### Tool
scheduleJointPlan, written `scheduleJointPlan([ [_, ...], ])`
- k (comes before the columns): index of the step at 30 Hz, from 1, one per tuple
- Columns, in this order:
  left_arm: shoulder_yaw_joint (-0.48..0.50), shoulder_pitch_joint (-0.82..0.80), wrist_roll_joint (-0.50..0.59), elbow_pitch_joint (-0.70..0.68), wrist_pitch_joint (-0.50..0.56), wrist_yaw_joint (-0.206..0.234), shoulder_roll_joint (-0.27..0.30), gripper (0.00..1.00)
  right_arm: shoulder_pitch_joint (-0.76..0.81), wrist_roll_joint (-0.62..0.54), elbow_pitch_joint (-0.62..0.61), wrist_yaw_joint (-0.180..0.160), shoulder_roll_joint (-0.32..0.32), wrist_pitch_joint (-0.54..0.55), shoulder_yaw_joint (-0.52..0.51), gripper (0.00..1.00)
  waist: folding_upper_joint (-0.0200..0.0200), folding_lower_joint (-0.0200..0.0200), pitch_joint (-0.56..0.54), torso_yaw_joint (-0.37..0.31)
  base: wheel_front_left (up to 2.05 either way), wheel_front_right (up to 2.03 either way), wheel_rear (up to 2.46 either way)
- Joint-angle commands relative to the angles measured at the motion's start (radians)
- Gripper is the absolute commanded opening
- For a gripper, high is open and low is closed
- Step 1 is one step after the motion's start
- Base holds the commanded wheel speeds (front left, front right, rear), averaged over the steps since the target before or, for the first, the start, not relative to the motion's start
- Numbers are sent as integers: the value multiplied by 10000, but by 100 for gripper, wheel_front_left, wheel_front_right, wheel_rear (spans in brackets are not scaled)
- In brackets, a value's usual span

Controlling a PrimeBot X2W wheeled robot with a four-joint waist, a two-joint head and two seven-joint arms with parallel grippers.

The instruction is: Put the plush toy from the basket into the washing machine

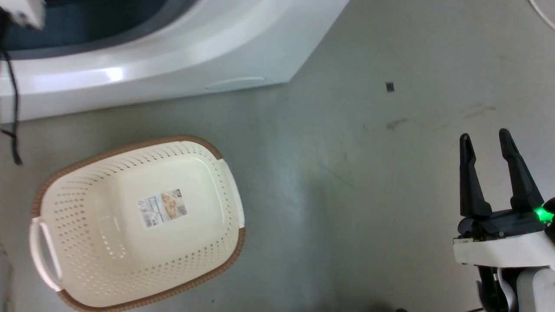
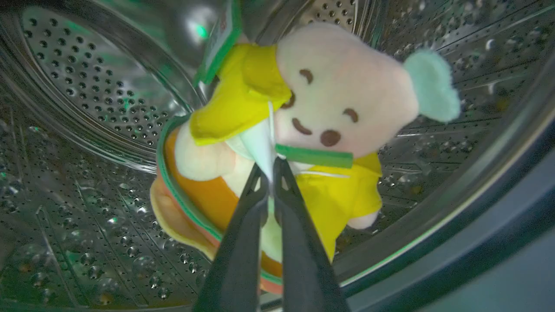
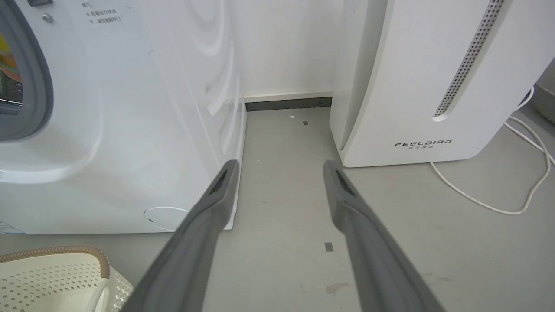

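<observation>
Left gripper (image 2: 272, 171), its two dark fingers pressed together on a pale fold at the front of the plush toy (image 2: 342, 86), holds the pink-headed, yellow-clad figure up inside the steel drum (image 2: 86, 86) of the washing machine (image 1: 173, 56). The toy hangs clear of the perforated wall behind it. Its orange burger layers sit to the left in the wrist view and its green paper tag (image 2: 219, 43) stands up at the top. A sliver of yellow and orange also shows through the grey door gasket at the left edge of the right wrist view.

Carrying appears to be over and the release is the step in hand. The next move likely calls for the fingers to part so the toy drops onto the drum floor, then for the arm to back straight out without snagging the tag or the gasket.

The left arm reaches deep through the door opening, fingers pointing into the drum.

On the grey floor in front of the machine sits the basket (image 1: 130, 147), only a label sticker (image 1: 162, 208) on its inner bottom. The right gripper (image 1: 484, 135) waits well to the right, low over the floor, fingers spread and holding nothing, aimed at the gap between the machine and the white FEELBIRD appliance (image 3: 412, 86).
</observation>
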Motion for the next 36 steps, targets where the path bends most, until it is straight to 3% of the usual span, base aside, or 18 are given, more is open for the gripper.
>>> scheduleJointPlan([
  [1, -125, -560, 127, 276, 73, -59, 181, 0, -160, 140, -35, -9, 5, -46, 37, 100, 0, -1, 663, -452, 0, 0, 0],
  [11, -1620, -2450, 767, 2801, 1181, -122, 1154, 0, -318, 456, -1, -9, 5, -46, 229, 100, 0, -1, 1359, -787, 0, 0, 0],
  [14, -2385, -2777, 323, 3388, 1140, -125, 1174, 0, -362, 510, -3, -9, 5, -46, 215, 100, 0, -1, 1510, -760, 0, 0, 0],
  [21, -2811, -2995, -578, 4022, 724, -127, 967, 0, -491, 490, 69, -9, 5, -46, 176, 100, 0, -1, 1453, -620, 0, 0, 0],
  [22, -2803, -2991, -728, 4117, 632, -127, 915, 6, -500, 463, 73, -9, 5, -46, 152, 100, 0, -1, 1400, -582, 0, 0, 0],
  [23, -2834, -2977, -831, 4194, 531, -127, 873, 70, -505, 434, 78, -9, 5, -46, 129, 100, 0, -1, 1333, -544, 0, 0, 0],
  [24, -2851, -2959, -924, 4279, 438, -127, 837, 100, -505, 398, 83, -9, 5, -46, 106, 100, 0, -1, 1252, -502, 0, 0, 0],
  [36, -3449, -1360, -2127, 4828, -1264, -128, 57, 100, -220, -197, 334, -9, 5, -46, -216, 100, 0, -1, -1119, 262, 0, 0, 0],
])
